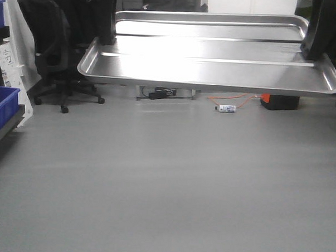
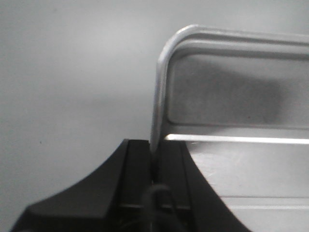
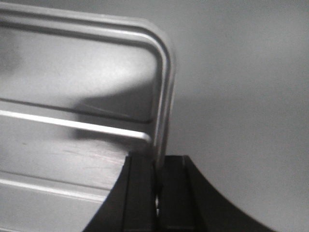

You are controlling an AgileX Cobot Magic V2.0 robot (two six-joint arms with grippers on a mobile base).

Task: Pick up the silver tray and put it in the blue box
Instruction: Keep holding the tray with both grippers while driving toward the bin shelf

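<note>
The silver tray (image 1: 215, 69) hangs level in the air above the grey floor, seen from slightly above its front rim. My left gripper (image 1: 106, 41) is shut on the tray's left short rim, and my right gripper (image 1: 312, 54) is shut on its right short rim. In the left wrist view the rolled rim (image 2: 157, 96) runs straight down between the black fingers of the left gripper (image 2: 153, 145). The right wrist view shows the tray (image 3: 72, 72) with its rim pinched in the right gripper (image 3: 158, 162). The blue box is at the left edge of the front view.
A black office chair (image 1: 54, 48) stands at the back left. Small blue bins (image 1: 1, 105) sit on a rack at the left edge. A small bottle (image 1: 227, 108), an orange cable (image 1: 236, 100) and a dark box (image 1: 279, 101) lie on the floor under the tray.
</note>
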